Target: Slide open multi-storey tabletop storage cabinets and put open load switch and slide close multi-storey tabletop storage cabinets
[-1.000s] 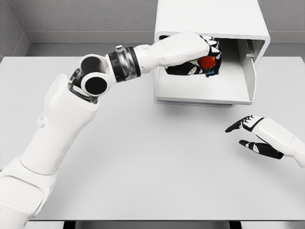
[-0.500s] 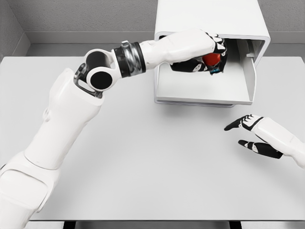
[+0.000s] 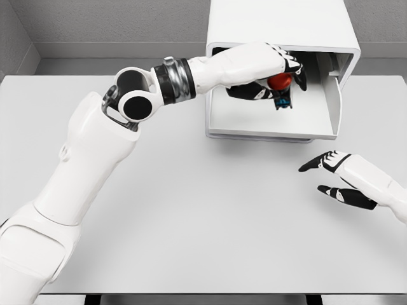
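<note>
Left robot hand [image 3: 275, 75] grips switch [image 3: 280, 83] (inside drawer [image 3: 267, 121]).

Bright, even, diffuse light from above, typical of a simulator render. Soft, faint shadow on the pale grey matte tabletop [image 3: 191, 210] just in front of the white boxy multi-storey cabinet [image 3: 280, 25]. Darker shade inside the open white drawer [image 3: 305, 121], deepest at the back under the cabinet's overhang. No glare, only a mild sheen on the glossy black elbow joint [image 3: 135, 108]. Sharp focus throughout, no motion blur, no visible bending at the edges. Slight grain on the grey textured wall [image 3: 114, 19].
</note>
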